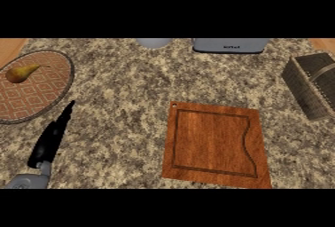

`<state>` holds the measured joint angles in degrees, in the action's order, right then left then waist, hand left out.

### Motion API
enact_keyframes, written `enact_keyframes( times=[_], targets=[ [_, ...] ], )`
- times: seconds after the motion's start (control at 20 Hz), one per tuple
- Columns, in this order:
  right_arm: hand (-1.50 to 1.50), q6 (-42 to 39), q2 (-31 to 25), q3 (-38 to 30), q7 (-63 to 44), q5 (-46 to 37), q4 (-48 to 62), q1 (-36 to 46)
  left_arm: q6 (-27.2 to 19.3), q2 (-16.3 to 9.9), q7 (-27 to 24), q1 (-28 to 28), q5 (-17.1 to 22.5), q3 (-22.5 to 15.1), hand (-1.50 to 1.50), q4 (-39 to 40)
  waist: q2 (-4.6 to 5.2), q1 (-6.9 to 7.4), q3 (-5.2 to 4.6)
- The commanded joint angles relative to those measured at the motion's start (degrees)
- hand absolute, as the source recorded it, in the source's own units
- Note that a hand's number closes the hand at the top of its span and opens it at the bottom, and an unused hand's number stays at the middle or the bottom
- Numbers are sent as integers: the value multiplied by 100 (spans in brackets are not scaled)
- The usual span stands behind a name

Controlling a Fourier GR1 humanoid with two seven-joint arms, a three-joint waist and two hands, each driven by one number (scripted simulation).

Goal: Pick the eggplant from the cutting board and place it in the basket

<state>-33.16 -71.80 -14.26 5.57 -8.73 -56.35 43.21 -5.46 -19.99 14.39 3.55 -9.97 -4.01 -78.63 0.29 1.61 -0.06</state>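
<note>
A: Where does the eggplant lie from the hand?

B: I cannot find it. The cutting board (217, 145) is bare wood, and nothing sits on it. The basket (313, 84) stands at the far right of the bench (131, 88), cut off by the edge, and I cannot see anything inside it from this angle.

A: So it may be in the basket already?

B: Possibly, or in a hand out of view. I cannot tell which.

A: Which hand is nearer?

B: Only the left hand (53, 135) shows, at the lower left, fingers straight and pointing up and away, holding nothing. It is well apart from the board and farther still from the basket. The right hand does not show at all, though the basket is on its side.

A: Anything else?

B: A pear (21, 73) lies on a woven mat (33, 97) at the left. Along the far edge sit a grey appliance (230, 45) and a pale round thing (154, 42), both cut off and hard to make out.
</note>
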Motion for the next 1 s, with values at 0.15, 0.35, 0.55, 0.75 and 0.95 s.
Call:
enact_keyframes(
  times=[0.15,0.35,0.55,0.75,0.95],
  targets=[
    [-150,361,600,482,-333,-642,191,468,158,-19,226,205,-28,153,0,-17,-8,-52,2],
    [-150,896,1312,389,-426,-621,-87,-3,205,-37,-258,-129,34,301,0,137,-29,-116,3],
    [-150,1055,1351,224,-295,-731,490,627,240,5,411,27,-26,255,0,-372,-20,-68,7],
    [-150,1520,1501,-265,-557,-480,722,725,-129,292,-50,-313,-325,72,0,-247,-23,-82,7],
    [-150,1557,1188,-785,-748,-269,1474,754,119,129,-354,-183,-132,294,0,142,9,-91,6]
  ],
)
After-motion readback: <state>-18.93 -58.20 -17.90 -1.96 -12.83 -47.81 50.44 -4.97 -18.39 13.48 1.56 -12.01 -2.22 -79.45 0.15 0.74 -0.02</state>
